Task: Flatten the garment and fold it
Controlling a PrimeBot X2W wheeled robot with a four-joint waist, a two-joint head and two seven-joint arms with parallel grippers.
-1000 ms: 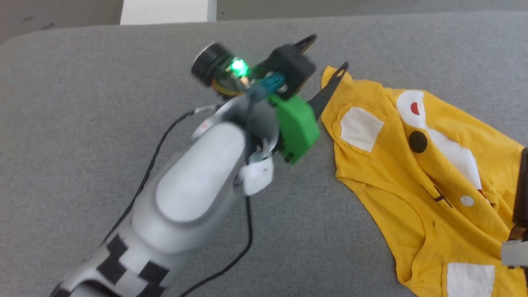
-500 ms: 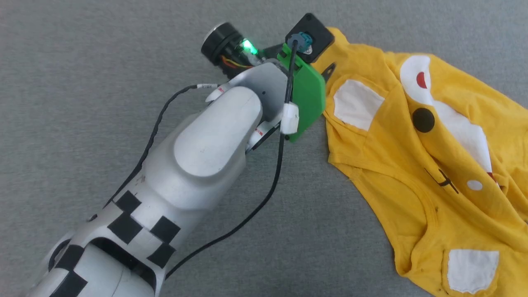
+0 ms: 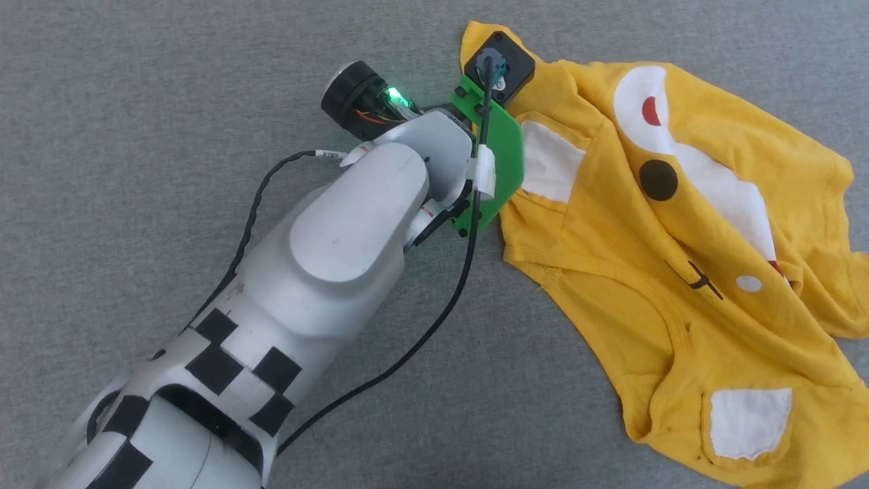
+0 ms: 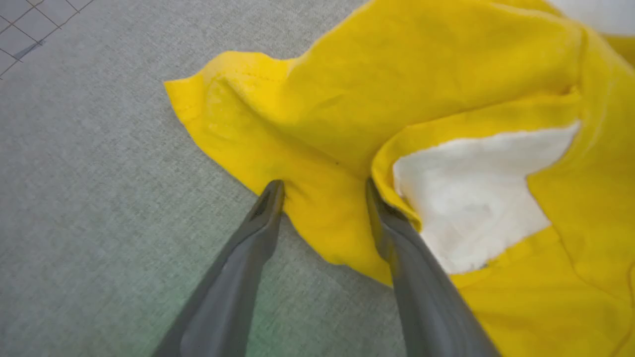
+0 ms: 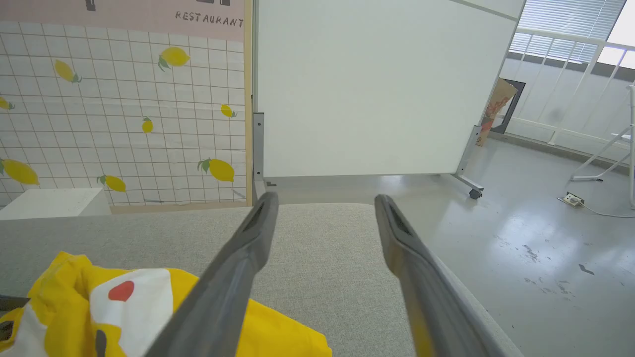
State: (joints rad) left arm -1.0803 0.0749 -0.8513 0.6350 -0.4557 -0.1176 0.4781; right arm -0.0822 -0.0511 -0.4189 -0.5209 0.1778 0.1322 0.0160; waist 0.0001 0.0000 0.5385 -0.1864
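The left arm [image 3: 339,238] reached from the lower left corner of the head view diagonally up and to the right across the grey desk [image 3: 136,136]. Its pale forearm was stretched long, and its wrist was tipped down over the far-left corner of the garment [image 3: 597,224]. A green bracket [image 3: 502,156] on the wrist overlapped the yellow cloth's edge, and a black cable [image 3: 434,326] hung in a loop beside the forearm.

In the left wrist view the left tool [image 4: 323,191] slanted down at the desk [image 4: 99,173]. Its two fingers stood apart with a flat strip of the garment [image 4: 397,74] between them, not pinched. One fingertip [image 4: 275,191] met the cloth's outer edge where it lay on the desk. The other [image 4: 373,191] rested against a fold just beside a white patch [image 4: 471,198].

The right tool [image 5: 325,201] was held above the desk [image 5: 322,238], aimed nearly level toward the far edge. Its fingers were spread wide with nothing between them. The garment [image 5: 69,277] lay crumpled below and to one side of it. Beyond stood a lemon-printed backdrop [image 5: 124,124], a white panel [image 5: 367,89] and a shiny floor [image 5: 521,238].

The garment lay rumpled on the desk, across the right half of the head view.
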